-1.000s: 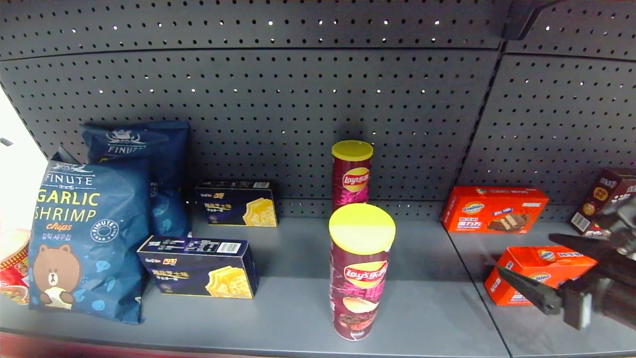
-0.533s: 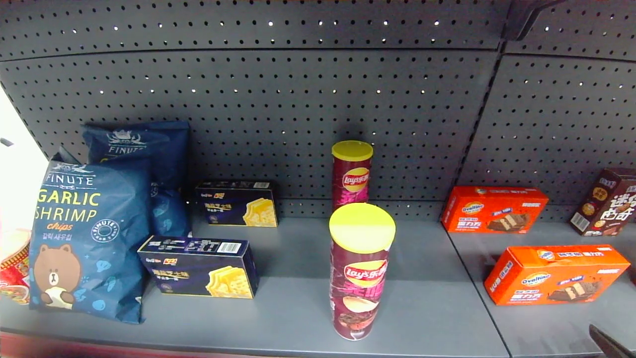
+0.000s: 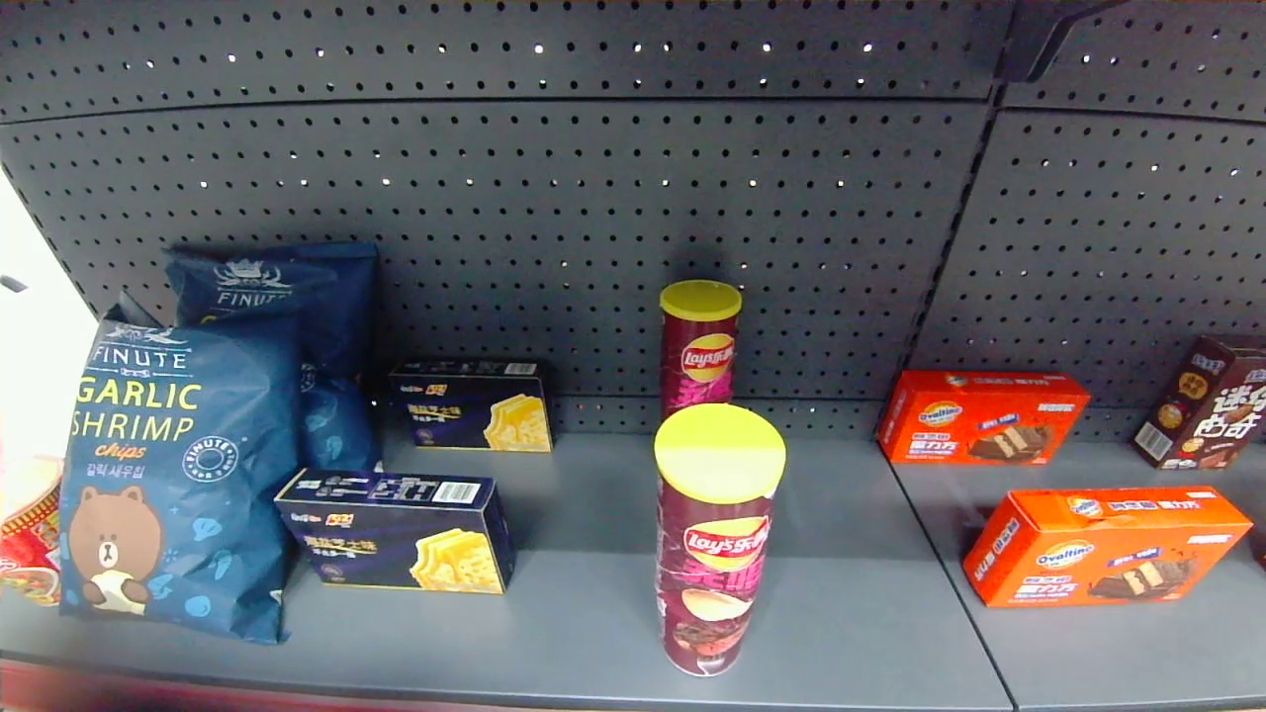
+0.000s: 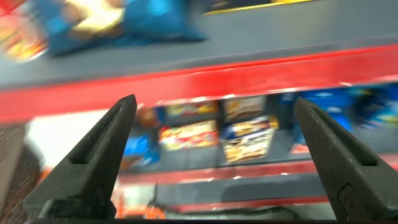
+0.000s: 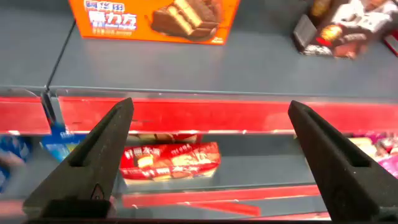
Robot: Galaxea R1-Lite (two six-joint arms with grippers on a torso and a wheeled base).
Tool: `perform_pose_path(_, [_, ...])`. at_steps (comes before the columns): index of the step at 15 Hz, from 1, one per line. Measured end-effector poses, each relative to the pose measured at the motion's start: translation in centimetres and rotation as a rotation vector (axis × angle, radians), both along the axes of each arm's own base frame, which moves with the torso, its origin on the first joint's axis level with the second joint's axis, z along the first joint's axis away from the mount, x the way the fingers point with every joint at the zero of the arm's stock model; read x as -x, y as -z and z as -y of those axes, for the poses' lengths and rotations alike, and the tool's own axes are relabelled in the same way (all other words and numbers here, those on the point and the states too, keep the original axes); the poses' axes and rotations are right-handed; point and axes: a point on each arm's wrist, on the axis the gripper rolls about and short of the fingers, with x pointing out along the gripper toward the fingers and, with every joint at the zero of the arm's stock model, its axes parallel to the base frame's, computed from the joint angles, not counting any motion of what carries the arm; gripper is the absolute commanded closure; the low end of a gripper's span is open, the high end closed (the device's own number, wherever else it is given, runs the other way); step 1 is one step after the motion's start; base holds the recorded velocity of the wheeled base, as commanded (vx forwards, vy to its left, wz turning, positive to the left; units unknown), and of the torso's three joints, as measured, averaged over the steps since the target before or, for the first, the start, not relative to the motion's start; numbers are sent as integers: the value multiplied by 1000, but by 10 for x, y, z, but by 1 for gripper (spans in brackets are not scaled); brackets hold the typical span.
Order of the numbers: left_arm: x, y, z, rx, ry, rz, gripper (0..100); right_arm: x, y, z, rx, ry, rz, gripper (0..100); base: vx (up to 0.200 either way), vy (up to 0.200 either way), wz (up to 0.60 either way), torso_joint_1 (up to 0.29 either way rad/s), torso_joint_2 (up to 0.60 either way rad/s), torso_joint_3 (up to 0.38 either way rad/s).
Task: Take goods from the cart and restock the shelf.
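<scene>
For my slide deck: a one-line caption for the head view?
Grey pegboard shelf stocked with blue chip bags, navy boxes, two chip cans and orange boxes.

Matt grey metal shelf (image 3: 860, 613) and perforated back panel (image 3: 554, 198); glossy cardboard orange box (image 3: 1108, 544); crinkly foil chip bag (image 3: 178, 485).

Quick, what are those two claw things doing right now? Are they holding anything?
Left gripper: open, holding nothing.
Right gripper: open, holding nothing.

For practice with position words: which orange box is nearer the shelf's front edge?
The skewed box; the other box sits back by the pegboard.
</scene>
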Motion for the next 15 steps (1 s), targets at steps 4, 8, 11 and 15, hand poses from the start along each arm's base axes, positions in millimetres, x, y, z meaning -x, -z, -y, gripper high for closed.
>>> perform_pose_path(4, [2,0,1,-4,-99,24,0,6,0,0,-42,41,98,0,0,0,0,0,0,0])
perform_pose_path(8, [9,1,3,8,-36,113,0,7,1,-1,-40,-6,106,0,0,0,0,0,0,0])
perform_pose_path(11, [12,1,2,17,117,136,0,7,1,-1,-39,-7,107,0,0,0,0,0,0,0])
perform_pose_path(15, [16,4,1,33,149,195,0,7,1,-1,-40,-7,107,0,0,0,0,0,0,0])
